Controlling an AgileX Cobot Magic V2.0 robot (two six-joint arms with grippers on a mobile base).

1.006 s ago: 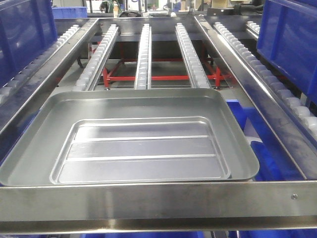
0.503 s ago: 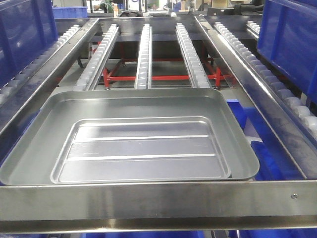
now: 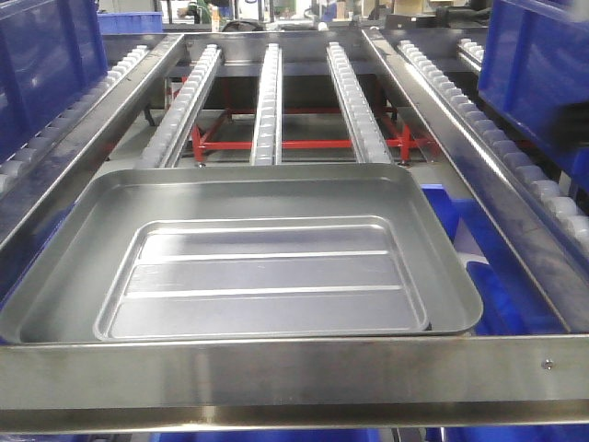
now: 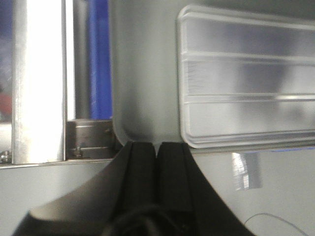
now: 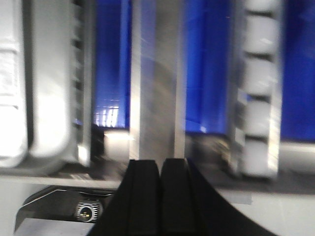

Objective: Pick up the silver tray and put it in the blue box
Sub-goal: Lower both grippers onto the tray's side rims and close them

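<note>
**Both grippers closed, tray on the rack, box mostly hidden**

Only a blurred part of one arm shows at the right edge of the front view; each gripper appears clearly only in its own wrist camera, cut off at the bottom edge.

The left gripper has its two black fingers pressed together, with only a thin seam between them and nothing held. Their tips sit right at the near rim of the silver tray. Whether they touch the rim cannot be told. The tray's recessed centre with its ridges lies ahead and to the right of the tips. To the left, a narrow strip of the blue box shows between the tray's rim and a bright steel rail.

The right gripper is likewise closed on nothing. Its view is smeared by blur. A steel bar runs straight ahead of the tips, a roller track lies to their right, and a pale edge far to their left looks like the tray's rim. Blue fills the gaps, but whose plastic it is cannot be told. A dark part at lower left is unreadable.

From the front, the tray lies flat behind the front rail, covering most of the blue box beneath it. Two other blue crates are cropped at the upper corners.
</note>
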